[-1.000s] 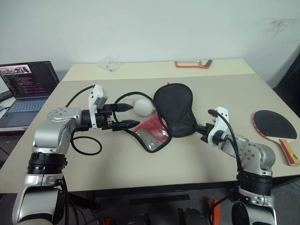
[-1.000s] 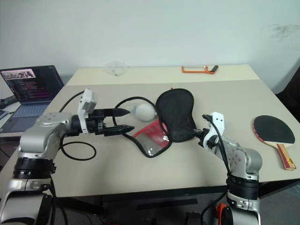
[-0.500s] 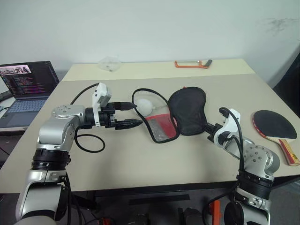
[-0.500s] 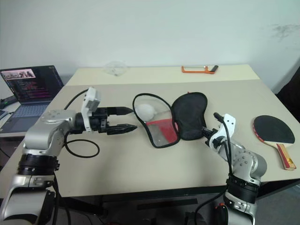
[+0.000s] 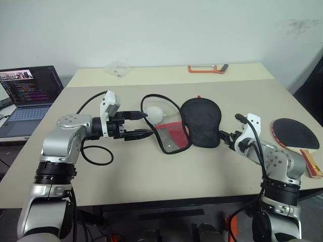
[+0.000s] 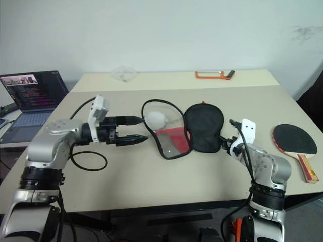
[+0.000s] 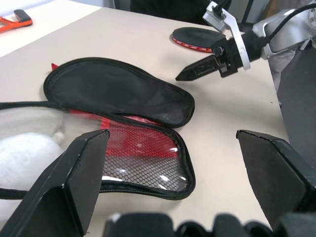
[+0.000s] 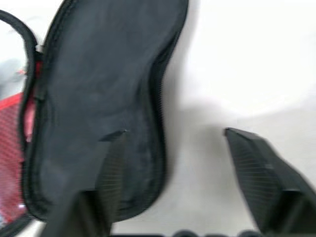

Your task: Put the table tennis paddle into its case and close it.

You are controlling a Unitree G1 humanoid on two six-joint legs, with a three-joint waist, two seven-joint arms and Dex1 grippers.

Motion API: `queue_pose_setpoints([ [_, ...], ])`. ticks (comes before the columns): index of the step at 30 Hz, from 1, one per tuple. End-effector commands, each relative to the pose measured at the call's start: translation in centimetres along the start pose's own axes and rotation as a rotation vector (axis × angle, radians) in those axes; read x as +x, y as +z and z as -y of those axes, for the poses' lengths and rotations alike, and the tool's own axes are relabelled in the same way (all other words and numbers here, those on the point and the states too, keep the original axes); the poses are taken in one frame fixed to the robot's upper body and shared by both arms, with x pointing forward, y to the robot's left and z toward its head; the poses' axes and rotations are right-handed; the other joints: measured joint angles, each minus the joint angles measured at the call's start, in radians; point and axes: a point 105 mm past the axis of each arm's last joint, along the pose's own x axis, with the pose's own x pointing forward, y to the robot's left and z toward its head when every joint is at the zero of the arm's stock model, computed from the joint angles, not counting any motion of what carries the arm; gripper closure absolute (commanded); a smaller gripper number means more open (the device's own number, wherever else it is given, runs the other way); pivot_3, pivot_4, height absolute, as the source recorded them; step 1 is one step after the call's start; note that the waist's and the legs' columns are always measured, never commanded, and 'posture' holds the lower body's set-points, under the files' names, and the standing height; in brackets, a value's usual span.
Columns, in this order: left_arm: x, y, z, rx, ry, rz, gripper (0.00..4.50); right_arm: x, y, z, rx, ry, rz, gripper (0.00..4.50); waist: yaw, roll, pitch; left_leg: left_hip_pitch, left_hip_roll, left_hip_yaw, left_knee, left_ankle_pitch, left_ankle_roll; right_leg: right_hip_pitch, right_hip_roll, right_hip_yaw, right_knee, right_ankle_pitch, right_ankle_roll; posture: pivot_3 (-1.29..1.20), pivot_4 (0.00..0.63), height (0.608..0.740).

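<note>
black-and-red case (image 5: 201,122), black-faced red-rimmed paddle (image 5: 293,133), orange hacksaw (image 5: 207,68)

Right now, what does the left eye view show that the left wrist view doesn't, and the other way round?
The left eye view takes in the laptop and the left gripper from outside, open beside the case. The left wrist view gives a close look at the red mesh pocket and the right gripper side-on, near the case's black flap. Both show the case lying open on the table, the white ball in its clear half, and the table tennis paddle beyond the right gripper.
</note>
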Motion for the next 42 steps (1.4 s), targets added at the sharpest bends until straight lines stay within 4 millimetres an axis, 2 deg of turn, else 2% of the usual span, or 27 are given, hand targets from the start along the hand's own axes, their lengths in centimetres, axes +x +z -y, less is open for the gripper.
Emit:
queue_pose_setpoints([
  [1,0.1,1.1,0.3,0.04,-0.003,0.034,0.0,-0.9,1.8,0.4,-0.143,-0.005,0.089,0.03,0.001,0.0,0.0,0.0,0.0,0.0,0.0,0.0,0.0,0.0,0.0,0.0,0.0,0.0,0.0,0.0,0.15,0.74],
  [4,0.8,1.1,0.8,0.036,-0.02,0.056,0.0,-2.5,3.2,-0.4,-0.343,0.082,0.182,0.03,0.002,0.0,0.0,0.0,0.0,0.0,0.0,0.0,0.0,0.001,0.0,0.0,-0.001,0.0,0.0,0.0,0.15,0.74],
  [7,1.6,1.4,1.7,0.024,-0.061,0.087,0.0,-3.6,4.0,0.4,-0.505,0.063,0.233,0.03,0.004,-0.001,0.0,0.0,0.0,0.0,0.0,0.0,0.0,0.001,0.0,0.0,-0.003,0.0,0.001,0.0,0.15,0.74],
  [8,2.0,1.4,2.4,0.016,-0.093,0.095,0.0,-3.8,4.2,1.3,-0.488,0.035,0.239,0.03,0.003,-0.001,0.0,0.0,0.0,0.001,0.0,0.0,0.0,0.002,0.0,0.0,-0.003,0.0,0.001,0.0,0.15,0.74],
  [13,4.5,0.9,5.5,0.052,-0.221,0.067,0.0,-5.6,5.5,7.8,-0.366,-0.255,0.28,0.03,0.016,-0.001,0.0,0.0,0.0,0.001,0.0,0.0,0.0,0.002,0.0,0.0,-0.003,0.0,0.001,0.0,0.15,0.74],
  [16,5.8,1.1,6.3,0.088,-0.26,0.069,0.0,-6.5,5.8,10.3,-0.299,-0.368,0.286,0.03,0.021,-0.001,0.0,0.0,0.0,0.001,0.0,0.0,0.0,0.002,0.0,0.0,-0.003,0.0,0.0,0.0,0.15,0.74],
  [21,8.9,2.7,6.9,0.147,-0.319,0.119,0.0,-8.2,6.8,13.8,-0.254,-0.48,0.323,0.03,0.026,-0.001,0.0,0.0,0.0,0.002,0.001,0.001,0.001,0.004,-0.001,0.0,-0.003,0.0,0.0,0.0,0.15,0.74],
  [26,11.3,3.3,7.8,0.196,-0.378,0.14,0.0,-10.0,5.6,18.1,-0.23,-0.566,0.255,0.03,0.025,-0.001,0.0,0.002,0.0,0.003,0.0,0.001,0.002,0.006,-0.001,-0.001,-0.005,0.0,0.001,0.0,0.15,0.74],
  [30,11.8,3.2,8.6,0.198,-0.413,0.151,0.0,-11.3,4.9,20.3,-0.22,-0.586,0.229,0.03,0.02,-0.001,0.0,0.003,0.001,0.005,-0.001,0.0,0.004,0.008,-0.001,0.0,-0.006,0.0,0.001,0.0,0.15,0.74],
  [33,11.6,2.9,9.0,0.188,-0.428,0.147,0.0,-12.3,3.6,21.7,-0.216,-0.574,0.174,0.03,0.021,0.0,0.0,0.005,0.001,0.005,0.0,0.0,0.005,0.009,-0.001,0.0,-0.006,0.0,0.001,0.0,0.15,0.74],
  [36,11.2,2.9,9.4,0.179,-0.448,0.144,0.0,-12.2,1.8,21.6,-0.151,-0.487,0.12,0.03,0.022,0.0,0.0,0.007,0.001,0.004,0.0,0.0,0.005,0.014,0.0,-0.001,-0.008,0.0,0.001,0.0,0.15,0.74],
  [42,11.2,2.9,9.2,0.177,-0.446,0.14,0.0,-11.6,0.0,20.9,-0.142,-0.396,0.071,0.03,0.024,0.0,0.0,0.009,0.001,0.004,0.0,-0.001,0.006,0.018,0.0,0.0,-0.013,0.001,0.004,0.0,0.15,0.74],
])
